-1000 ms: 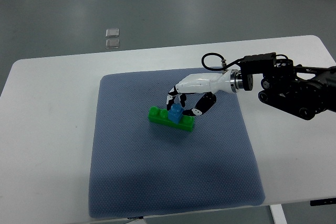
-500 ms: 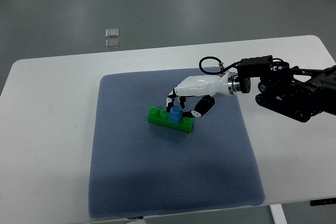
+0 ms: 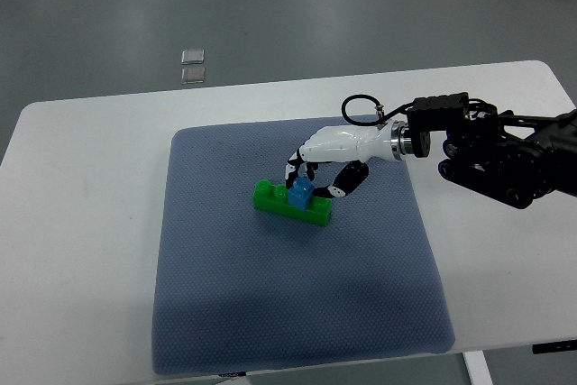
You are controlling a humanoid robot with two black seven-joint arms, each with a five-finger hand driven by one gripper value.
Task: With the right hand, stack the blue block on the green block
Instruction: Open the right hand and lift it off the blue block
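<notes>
Right robot hand (image 3: pixel 326 160) fingers curled, clamped on blue block (image 3: pixel 300 192) — block resting atop green block (image 3: pixel 292 204).

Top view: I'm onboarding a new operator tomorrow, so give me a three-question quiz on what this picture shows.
1. True or false: the blue block sits on top of the green block.
2. Which hand is at the blocks? A) left B) right C) both
3. Fill in: the blocks lie on a blue-grey ____ spread over the white table.

Key:
1. True.
2. B: the right hand reaches in from the right, fingers curled around the blue block; whether they grip it is unclear.
3. mat.
</notes>
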